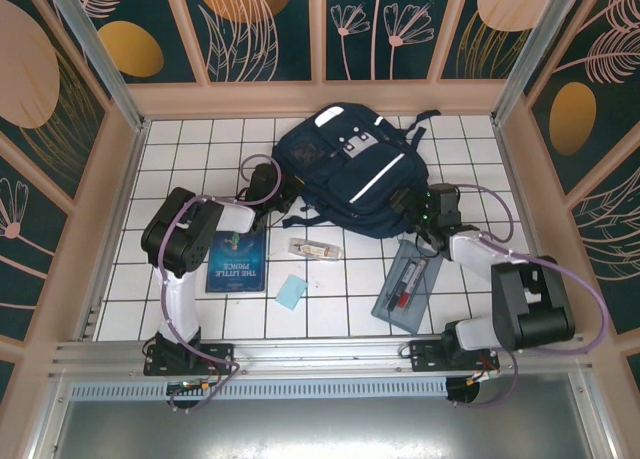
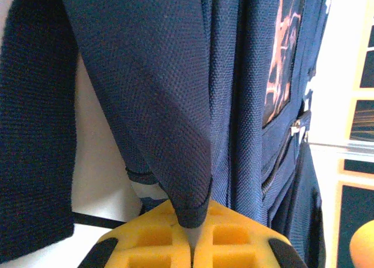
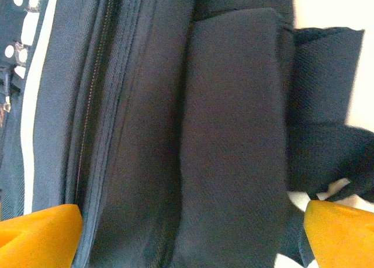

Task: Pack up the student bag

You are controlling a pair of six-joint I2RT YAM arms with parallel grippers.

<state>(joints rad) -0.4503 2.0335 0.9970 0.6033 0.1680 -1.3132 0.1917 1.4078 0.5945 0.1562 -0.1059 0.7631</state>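
The student bag, a large navy backpack with white stripes, lies at the back middle of the tiled table. My left gripper is at the bag's lower left edge. In the left wrist view its yellow fingers are shut on a bound fold of the bag's navy fabric. My right gripper is at the bag's lower right edge. It stands open, with its yellow fingers wide apart on either side of dark bag fabric and a zip line.
A blue book lies in front of the left arm. A small clear packet and a light blue note lie mid-table. A grey pencil case with pens sits by the right arm. Walls enclose the table.
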